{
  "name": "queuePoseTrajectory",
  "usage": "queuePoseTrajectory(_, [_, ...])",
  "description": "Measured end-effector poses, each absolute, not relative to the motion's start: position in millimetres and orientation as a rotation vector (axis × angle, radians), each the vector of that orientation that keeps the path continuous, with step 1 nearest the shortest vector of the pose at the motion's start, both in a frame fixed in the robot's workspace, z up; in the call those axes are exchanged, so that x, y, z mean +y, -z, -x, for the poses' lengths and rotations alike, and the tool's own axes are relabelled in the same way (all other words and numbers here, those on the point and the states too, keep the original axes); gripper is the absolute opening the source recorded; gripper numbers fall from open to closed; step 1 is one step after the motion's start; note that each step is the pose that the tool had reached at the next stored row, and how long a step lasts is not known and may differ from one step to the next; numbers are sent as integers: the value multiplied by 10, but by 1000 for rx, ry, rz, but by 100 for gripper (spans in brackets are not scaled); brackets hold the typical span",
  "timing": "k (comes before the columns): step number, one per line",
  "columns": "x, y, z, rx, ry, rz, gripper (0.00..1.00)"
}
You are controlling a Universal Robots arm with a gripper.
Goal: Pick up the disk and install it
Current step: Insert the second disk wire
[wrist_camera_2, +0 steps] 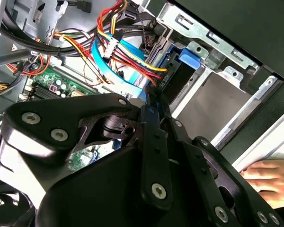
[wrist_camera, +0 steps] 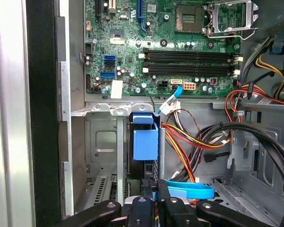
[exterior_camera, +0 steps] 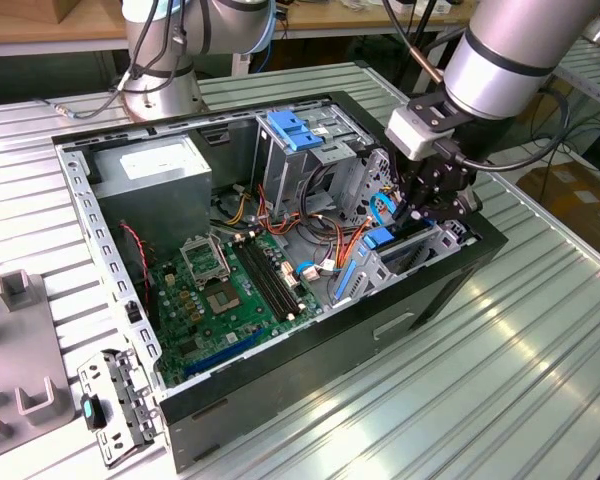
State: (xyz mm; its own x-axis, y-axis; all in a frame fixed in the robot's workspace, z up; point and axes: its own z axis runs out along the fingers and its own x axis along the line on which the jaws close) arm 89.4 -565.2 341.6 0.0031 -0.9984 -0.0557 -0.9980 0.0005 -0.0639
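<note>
The disk [wrist_camera: 146,142] stands on edge in the lower metal bay of the open computer case [exterior_camera: 280,400], its blue carrier bracket facing the first wrist view and its dark body behind. In the second wrist view the disk [wrist_camera_2: 177,78] runs into the bay beside a bare metal wall. My gripper [wrist_camera: 155,191] is at the disk's near end, its black fingers [wrist_camera_2: 154,137] pressed together on a thin blue edge of the bracket. In the exterior view the gripper [exterior_camera: 420,210] reaches down into the case's front corner, just above the blue bracket of the disk [exterior_camera: 379,238].
Red, yellow and black cables [wrist_camera: 189,137] and a blue flat cable [wrist_camera: 189,191] crowd the space beside the bay. The motherboard [exterior_camera: 220,290], grey power-supply box [exterior_camera: 155,175] and upper cage with blue latch [exterior_camera: 295,130] fill the case. A person's hand [wrist_camera_2: 270,177] rests outside it.
</note>
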Motion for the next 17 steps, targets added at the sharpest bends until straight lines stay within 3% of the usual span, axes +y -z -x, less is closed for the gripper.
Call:
queuePoseTrajectory(5, [-5652,-3418,-894,2159,8,2162,17])
queuePoseTrajectory(6, [-5652,-3447,-894,2160,8,2162,24])
queuePoseTrajectory(13, [-5652,-3574,-895,2160,8,2163,24])
queuePoseTrajectory(14, [-5652,-3576,-895,2160,8,2163,11])
queuePoseTrajectory(17, [-5652,-3582,-895,2160,8,2163,11])
